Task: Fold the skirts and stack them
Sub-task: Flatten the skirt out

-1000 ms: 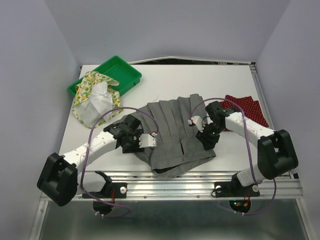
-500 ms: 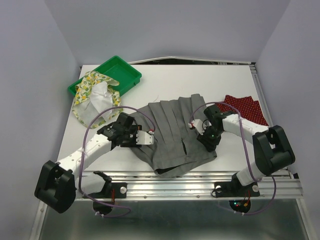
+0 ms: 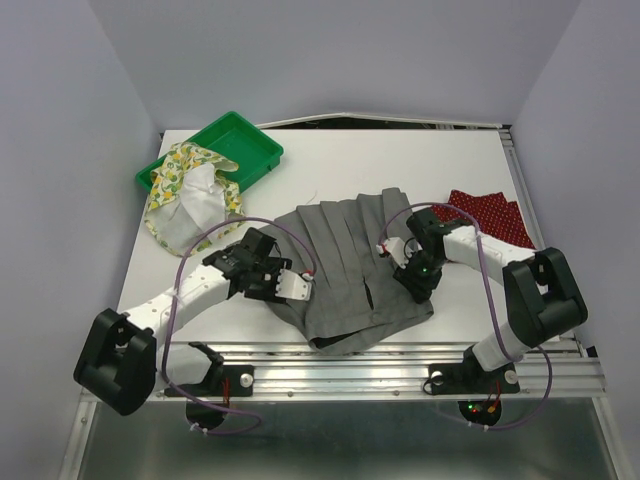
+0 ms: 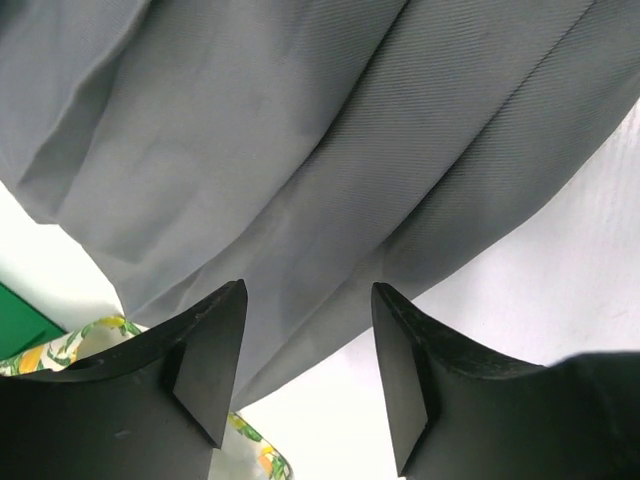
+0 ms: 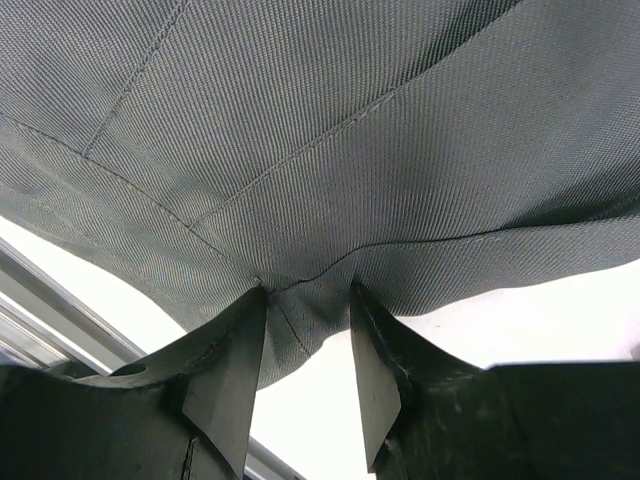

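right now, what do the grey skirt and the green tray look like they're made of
The grey skirt: woven cloth, matte; fine diagonal ribs and stitched seams show. The green tray: probably moulded plastic; smooth, rigid rim, slight sheen.

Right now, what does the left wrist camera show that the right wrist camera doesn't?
Left wrist only: the lemon-print skirt and a sliver of green tray at lower left; the left tool open, gripping nothing. Right wrist only: a metal rail at lower left; the right tool with a fold of cloth between its part-open fingers, not yet pinched. Both: the grey skirt filling most of the frame, with bare white table past its edge.
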`<action>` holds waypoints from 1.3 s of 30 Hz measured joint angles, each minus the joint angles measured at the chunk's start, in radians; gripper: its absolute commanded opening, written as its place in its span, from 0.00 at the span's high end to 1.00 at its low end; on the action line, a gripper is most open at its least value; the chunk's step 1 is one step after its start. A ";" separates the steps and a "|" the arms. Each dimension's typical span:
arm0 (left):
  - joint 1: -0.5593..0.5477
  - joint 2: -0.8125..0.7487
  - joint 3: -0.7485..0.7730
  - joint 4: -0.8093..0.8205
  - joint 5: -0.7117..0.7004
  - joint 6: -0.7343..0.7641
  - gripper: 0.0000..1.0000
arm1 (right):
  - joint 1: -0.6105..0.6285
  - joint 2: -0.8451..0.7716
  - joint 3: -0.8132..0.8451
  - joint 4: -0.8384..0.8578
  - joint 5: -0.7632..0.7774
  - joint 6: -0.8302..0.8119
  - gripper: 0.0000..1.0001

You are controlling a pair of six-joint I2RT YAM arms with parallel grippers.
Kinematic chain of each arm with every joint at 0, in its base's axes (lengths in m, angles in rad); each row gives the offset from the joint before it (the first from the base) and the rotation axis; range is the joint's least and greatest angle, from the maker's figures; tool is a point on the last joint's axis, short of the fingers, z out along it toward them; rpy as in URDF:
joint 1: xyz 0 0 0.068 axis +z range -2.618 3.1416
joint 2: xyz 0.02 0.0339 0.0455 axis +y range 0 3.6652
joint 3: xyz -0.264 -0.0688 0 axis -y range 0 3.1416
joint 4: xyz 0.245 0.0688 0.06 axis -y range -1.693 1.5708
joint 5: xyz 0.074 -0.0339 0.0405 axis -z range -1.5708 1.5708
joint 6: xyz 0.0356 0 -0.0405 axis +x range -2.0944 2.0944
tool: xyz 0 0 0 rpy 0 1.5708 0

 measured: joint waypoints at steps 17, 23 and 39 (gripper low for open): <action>0.132 -0.246 -0.109 -0.016 -0.066 0.123 1.00 | 0.000 -0.033 -0.036 0.045 0.046 -0.027 0.74; 0.143 -0.535 -0.284 -0.093 -0.090 0.264 0.76 | 0.000 -0.049 -0.046 0.040 0.029 -0.050 0.45; 0.146 -0.284 0.095 -0.136 0.006 -0.119 0.58 | -0.001 -0.070 0.340 -0.113 -0.238 -0.008 0.54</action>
